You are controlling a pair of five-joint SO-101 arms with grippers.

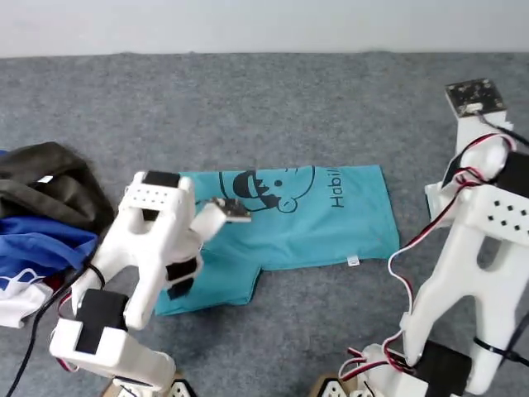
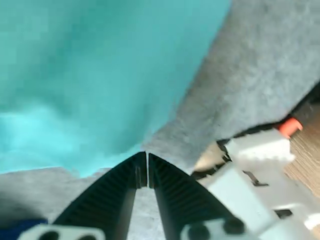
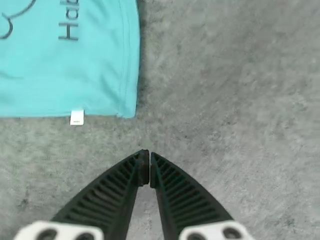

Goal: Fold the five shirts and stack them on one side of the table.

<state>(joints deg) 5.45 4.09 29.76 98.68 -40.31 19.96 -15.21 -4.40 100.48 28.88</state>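
Observation:
A teal shirt (image 1: 314, 223) with a cartoon print lies partly folded in the middle of the grey table (image 1: 273, 107). My left arm (image 1: 153, 240) hangs over the shirt's left end. The left gripper (image 2: 147, 162) is shut, its tips just above the teal shirt (image 2: 100, 75) where its edge meets the table; I see nothing held between them. My right arm (image 1: 488, 231) stands at the table's right side. The right gripper (image 3: 145, 167) is shut over bare table, a little off the teal shirt (image 3: 65, 75) corner with the white tag (image 3: 76, 117).
A heap of unfolded shirts sits at the left edge: a dark one (image 1: 50, 186) on top, a blue one (image 1: 41, 248) and a white one (image 1: 16, 302) below. The other arm's white base (image 2: 260, 155) shows near the table's front edge.

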